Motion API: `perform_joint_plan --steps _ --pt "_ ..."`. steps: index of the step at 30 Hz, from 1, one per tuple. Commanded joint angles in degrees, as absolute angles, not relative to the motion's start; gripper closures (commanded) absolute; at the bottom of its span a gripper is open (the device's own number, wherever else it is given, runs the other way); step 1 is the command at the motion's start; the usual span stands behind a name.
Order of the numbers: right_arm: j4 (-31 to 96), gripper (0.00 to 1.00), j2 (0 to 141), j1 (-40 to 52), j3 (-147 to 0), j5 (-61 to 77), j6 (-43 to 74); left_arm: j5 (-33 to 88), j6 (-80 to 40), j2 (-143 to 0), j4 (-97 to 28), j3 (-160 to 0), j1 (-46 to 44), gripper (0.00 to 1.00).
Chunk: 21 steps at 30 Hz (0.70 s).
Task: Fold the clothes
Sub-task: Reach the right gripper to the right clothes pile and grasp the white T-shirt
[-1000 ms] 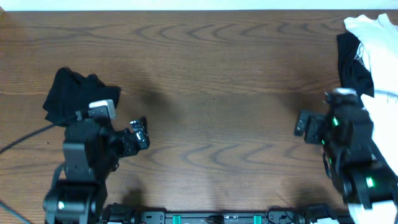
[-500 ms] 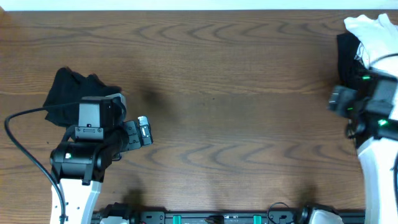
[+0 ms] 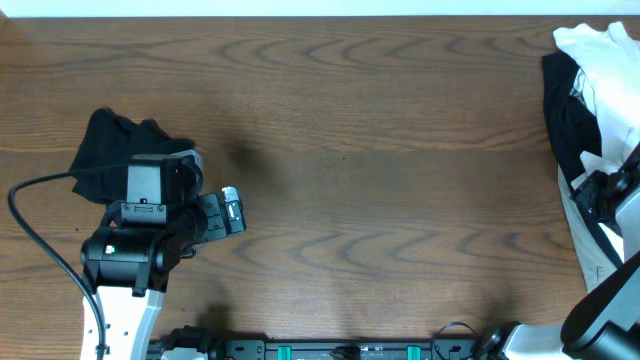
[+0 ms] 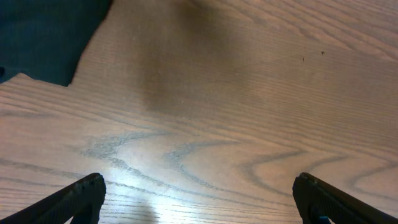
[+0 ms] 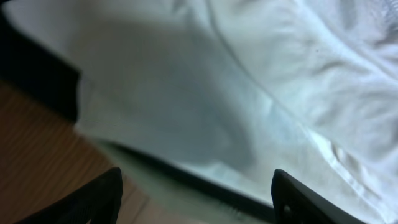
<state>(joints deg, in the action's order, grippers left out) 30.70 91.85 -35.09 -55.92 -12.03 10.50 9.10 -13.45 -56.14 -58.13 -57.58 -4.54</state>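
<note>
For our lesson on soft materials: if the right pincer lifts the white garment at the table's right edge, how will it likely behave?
Probably floppy: the white garment lies in loose creases, so it should sag from one pinch. It may drag along the black garment lying against it.

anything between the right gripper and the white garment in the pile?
Nothing visible. In the right wrist view the right gripper hangs directly over the white garment, fingers apart, with mostly fabric beneath. The black garment shows between the fingers too, but under the white one's edge.
</note>
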Motion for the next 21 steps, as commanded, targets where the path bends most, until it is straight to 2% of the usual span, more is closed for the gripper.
perform_joint_plan --steps 1,8,11,14,21 --pt "28.97 0.25 93.71 -36.38 -56.9 -11.77 11.92 9.89 -12.56 -56.1 -58.28 -58.63 -4.29 0.02" --pt "28.16 0.26 98.17 -36.47 -56.9 -12.25 10.44 9.87 -12.53 -56.1 -58.26 -58.63 -4.29 0.02" --pt "27.59 0.31 98.91 -36.47 -56.9 -12.71 10.46 9.87 -12.56 -56.1 -58.26 -58.63 -4.29 0.02" --pt "26.63 0.42 98.89 -36.47 -56.93 -12.67 10.48 9.87 -12.53 -56.12 -58.24 -58.63 -4.29 0.02" --pt "25.45 0.47 98.26 -36.47 -57.36 -12.67 10.5 9.87 -12.56 -56.1 -58.24 -58.63 -4.29 0.02"
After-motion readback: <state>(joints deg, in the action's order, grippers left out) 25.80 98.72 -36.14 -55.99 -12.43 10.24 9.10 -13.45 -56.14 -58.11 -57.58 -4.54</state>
